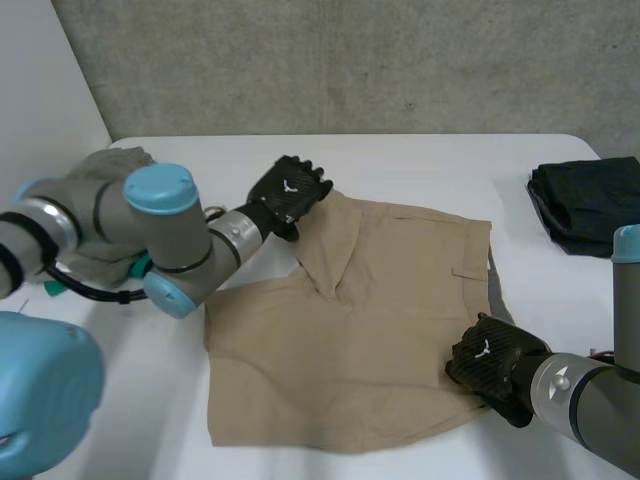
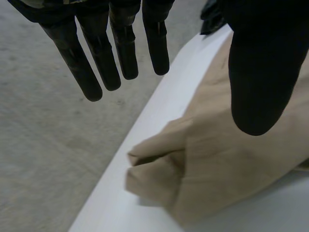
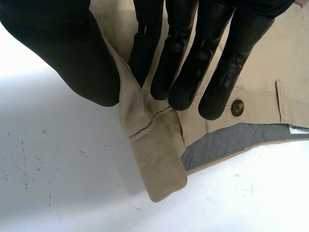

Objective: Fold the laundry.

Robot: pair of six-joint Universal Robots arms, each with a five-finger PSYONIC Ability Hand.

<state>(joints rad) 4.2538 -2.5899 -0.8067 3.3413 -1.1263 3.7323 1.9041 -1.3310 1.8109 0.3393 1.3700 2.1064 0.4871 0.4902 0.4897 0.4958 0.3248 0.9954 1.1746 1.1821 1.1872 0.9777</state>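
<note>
A pair of beige cotton shorts (image 1: 350, 340) lies spread flat across the middle of the white bench (image 1: 420, 160). The left robot hand (image 1: 290, 193) is at the shorts' far left corner, its fingers (image 2: 125, 53) straight and wide, thumb apart, over a bunched fold of cloth. The right robot hand (image 1: 490, 365) pinches the waistband corner (image 3: 154, 159) at the near right edge between thumb and fingers, just beside a brown button (image 3: 237, 107). A folded black garment (image 1: 590, 205) sits well apart at the bench's right. A crumpled grey cloth (image 1: 115, 165) lies behind the left arm (image 1: 160, 235).
</note>
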